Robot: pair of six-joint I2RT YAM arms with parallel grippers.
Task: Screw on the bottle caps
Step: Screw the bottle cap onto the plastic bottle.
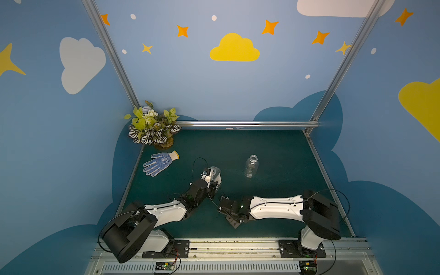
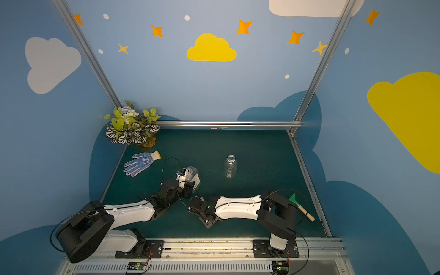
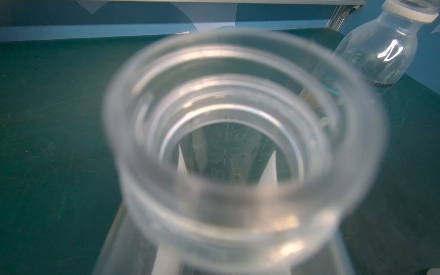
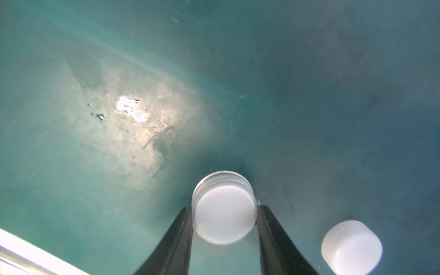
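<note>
Nearby, glove [image 1: 160, 163], plant [image 1: 153, 126], scoop [image 2: 301, 207], loose cap [image 4: 351, 247]

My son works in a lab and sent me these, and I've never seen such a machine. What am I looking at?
Two robot arms, left and right, sit on a rail at the near edge of a green table. The two wide pictures come from two cameras high above. The two close-ups come from cameras on the arms' wrists. The left gripper holds a flat-sided clear bottle, whose open mouth fills its wrist view. The right gripper is closed on a white cap, and a second cap lies beside it. A round bottle stands uncapped farther back. A glove, a potted plant and a green-headed tool are also there.
</note>
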